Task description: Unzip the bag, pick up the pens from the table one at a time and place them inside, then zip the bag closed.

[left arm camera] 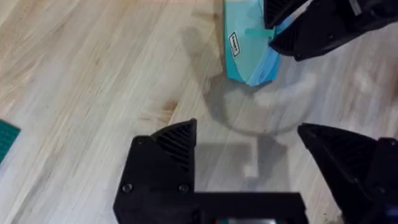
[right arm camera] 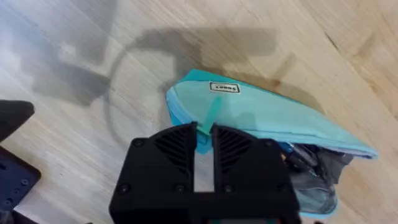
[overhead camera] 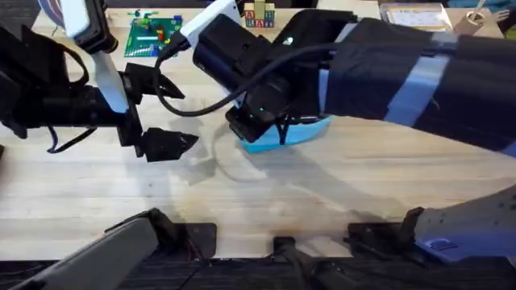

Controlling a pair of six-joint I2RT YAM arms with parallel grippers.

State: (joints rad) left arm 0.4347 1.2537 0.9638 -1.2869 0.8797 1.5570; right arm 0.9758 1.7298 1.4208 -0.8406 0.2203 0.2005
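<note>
We see the bag (overhead camera: 292,135) lying on the tabletop (overhead camera: 266,193) near the middle, mostly hidden in the overhead view under the right arm, which reaches across from the upper right. In the right wrist view the bag (right arm camera: 273,115) shows as a light-blue pouch with a small label near its rounded end; toward its other end it gapes open, and dark contents sit inside, though we cannot tell what they are. The right gripper (right arm camera: 203,149) is down at the bag's upper edge near the rounded end, its jaws pressed nearly together with just a thin slit between them. They seem to be at the zipper line, but we cannot tell whether anything is pinched.

The left gripper (overhead camera: 165,113) hangs over bare tabletop to the left of the bag, well apart from it, with its jaws spread wide and nothing between them. In the left wrist view the bag's rounded end (left arm camera: 245,50) lies beyond the left gripper (left arm camera: 249,155), with the right gripper's dark body over it and a teal zipper pull (left arm camera: 256,32) beside that gripper.
</note>
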